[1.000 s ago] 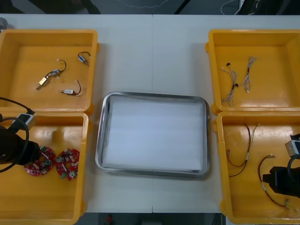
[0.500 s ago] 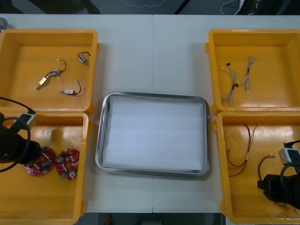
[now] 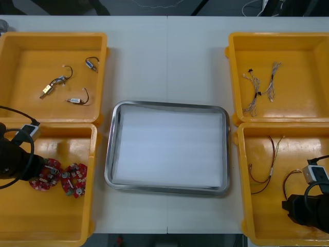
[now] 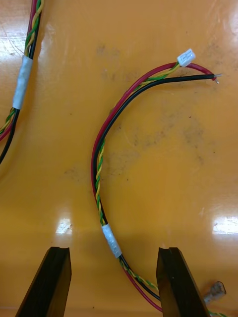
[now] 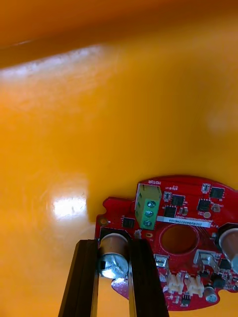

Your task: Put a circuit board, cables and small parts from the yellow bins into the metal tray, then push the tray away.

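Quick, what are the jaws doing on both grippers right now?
Left gripper: jaws closed on a red circuit board in its bin.
Right gripper: jaws open, straddling a red and yellow cable, holding nothing.

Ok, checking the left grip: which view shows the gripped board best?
Left wrist view: the left gripper's fingers pinch a metal cylinder at the board's edge. In the front view the arm half hides that board; the right wrist view faces a cable.
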